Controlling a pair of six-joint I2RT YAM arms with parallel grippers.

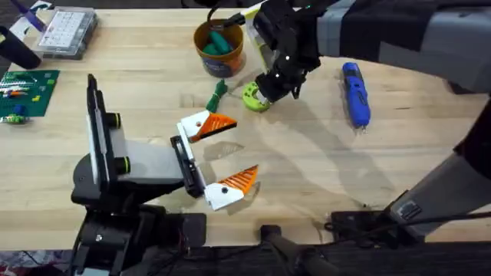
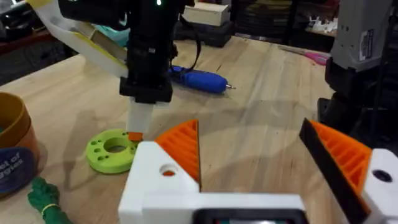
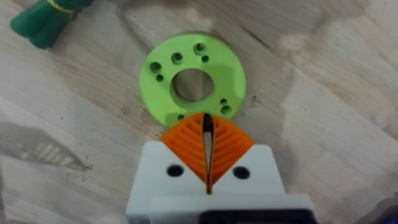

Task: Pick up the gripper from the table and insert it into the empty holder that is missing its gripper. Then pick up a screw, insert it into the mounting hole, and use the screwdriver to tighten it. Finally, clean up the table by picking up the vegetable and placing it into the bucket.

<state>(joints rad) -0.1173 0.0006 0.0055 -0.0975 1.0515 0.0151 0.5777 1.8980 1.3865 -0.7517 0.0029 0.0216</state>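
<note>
Both white-and-orange wedge fingers (image 1: pixel 205 125) seem fitted; the dark-green toy vegetable (image 1: pixel 217 94) remains unbinned; right claw (image 3: pixel 208 134) closed, empty.

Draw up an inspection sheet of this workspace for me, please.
Surface: light wooden tabletop.
Job's things: bright blue pen-shaped screwdriver lying at the right; slim dark-green toy vegetable on the table beside the orange-yellow bucket.
Clutter: lime-green plastic ring; clear parts box; green circuit board.
Grippers: left tool open, white-and-orange fingers wide apart; right tool shut, tips at the ring's rim.
Cables: black cables along the near edge.
Surroundings: cluttered shelving behind the table.
</note>
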